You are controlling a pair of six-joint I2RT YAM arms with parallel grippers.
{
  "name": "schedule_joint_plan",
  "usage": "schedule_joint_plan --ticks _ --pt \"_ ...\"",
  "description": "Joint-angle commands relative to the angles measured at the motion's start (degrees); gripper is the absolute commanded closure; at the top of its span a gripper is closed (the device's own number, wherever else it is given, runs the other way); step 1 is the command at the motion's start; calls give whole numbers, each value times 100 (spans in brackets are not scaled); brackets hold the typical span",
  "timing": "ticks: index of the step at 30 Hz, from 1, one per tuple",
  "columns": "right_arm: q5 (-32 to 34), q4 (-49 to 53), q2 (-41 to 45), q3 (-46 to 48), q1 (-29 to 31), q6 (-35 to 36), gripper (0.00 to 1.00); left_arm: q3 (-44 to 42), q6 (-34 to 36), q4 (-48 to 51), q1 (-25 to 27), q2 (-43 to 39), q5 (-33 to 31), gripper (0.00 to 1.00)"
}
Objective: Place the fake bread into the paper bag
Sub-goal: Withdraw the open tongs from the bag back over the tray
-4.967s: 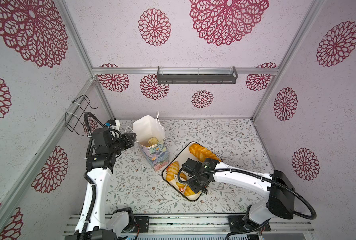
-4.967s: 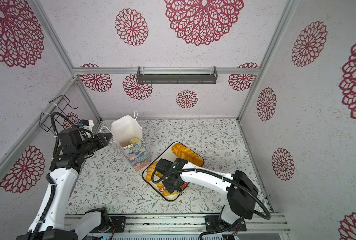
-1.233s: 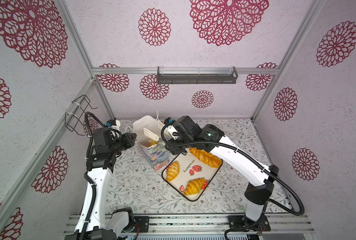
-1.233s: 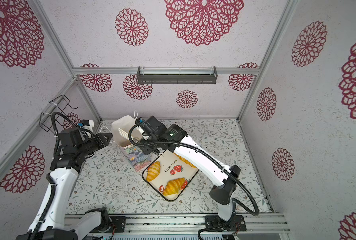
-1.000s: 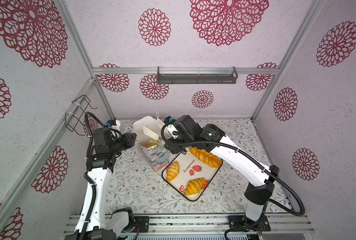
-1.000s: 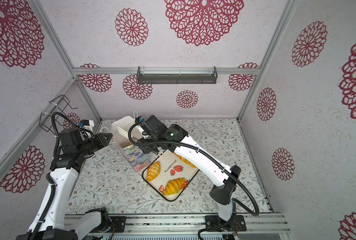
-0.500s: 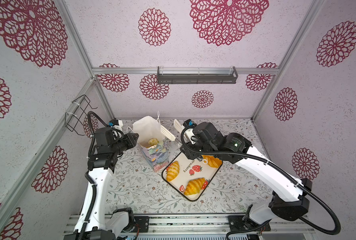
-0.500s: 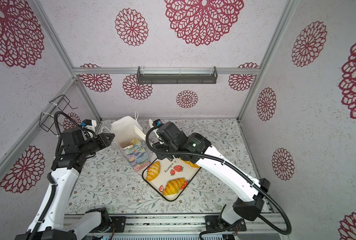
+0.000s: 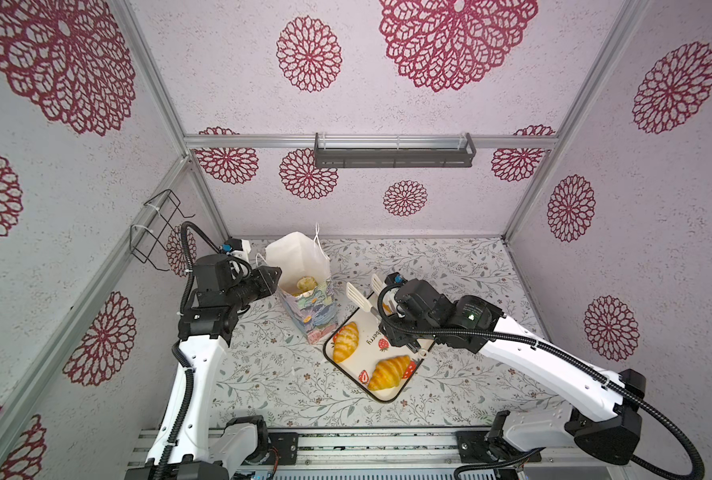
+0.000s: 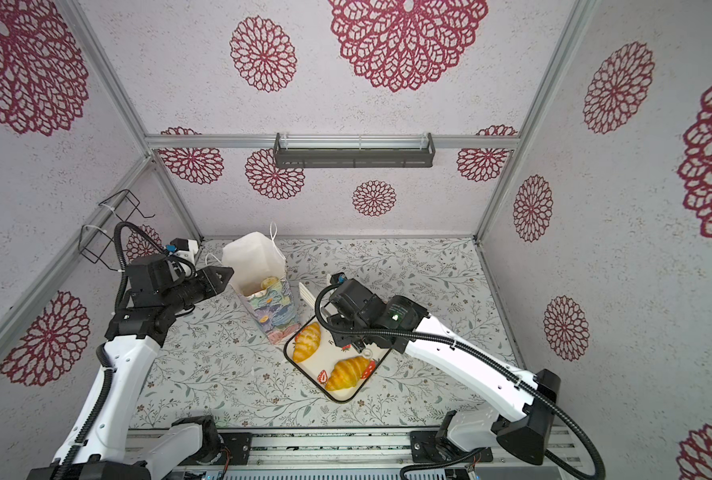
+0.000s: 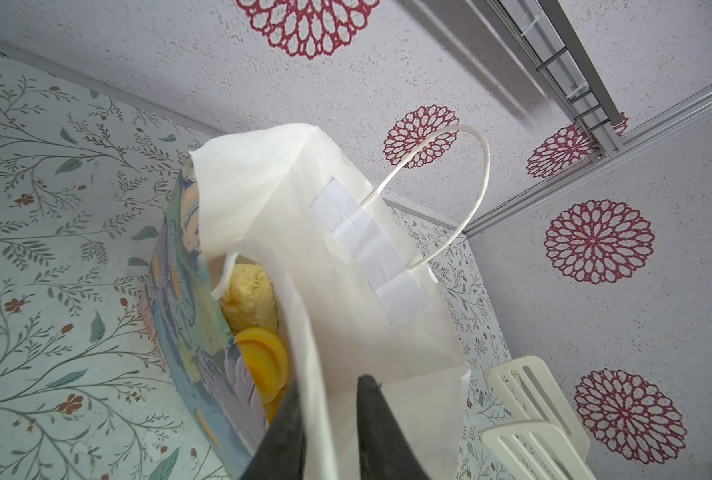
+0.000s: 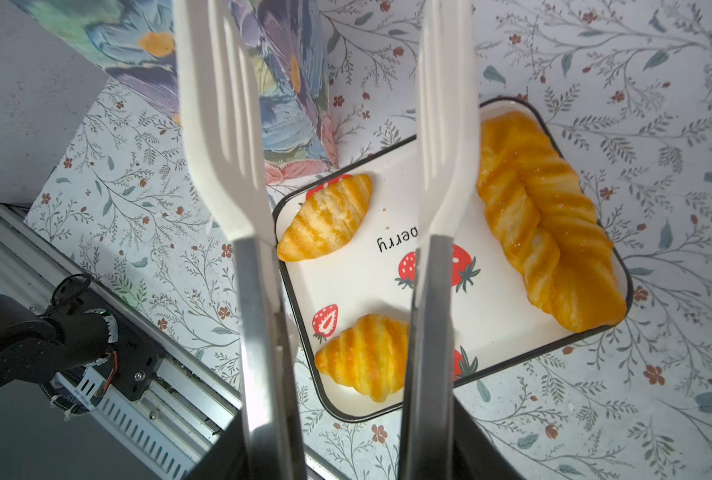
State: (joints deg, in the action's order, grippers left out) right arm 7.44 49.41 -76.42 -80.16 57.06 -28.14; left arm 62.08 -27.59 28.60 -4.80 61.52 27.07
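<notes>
Pinching the paper bag (image 11: 346, 257) rim with my left fingers (image 11: 370, 432), I hover empty, parted tongs (image 12: 325, 124) over the tray (image 12: 387, 411); three pastries (image 12: 325, 216) wait there. Best approach: straddle one croissant squarely.

Right tongs (image 9: 364, 294) off paper bag (image 9: 304, 266), seemingly empty
</notes>
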Motion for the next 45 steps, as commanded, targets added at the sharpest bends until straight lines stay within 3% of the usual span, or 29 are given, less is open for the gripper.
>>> schedule_joint_plan --ticks 1,26,45 --pt "-56 -461 284 111 8 -287 46 38 79 -30 40 -56 -69 75" --pt "-688 -1308 -26 1368 17 -573 46 58 123 23 111 -33 -156 75" --pt "-1132 -1650 -466 1698 16 -978 41 67 143 36 110 -50 -159 75"
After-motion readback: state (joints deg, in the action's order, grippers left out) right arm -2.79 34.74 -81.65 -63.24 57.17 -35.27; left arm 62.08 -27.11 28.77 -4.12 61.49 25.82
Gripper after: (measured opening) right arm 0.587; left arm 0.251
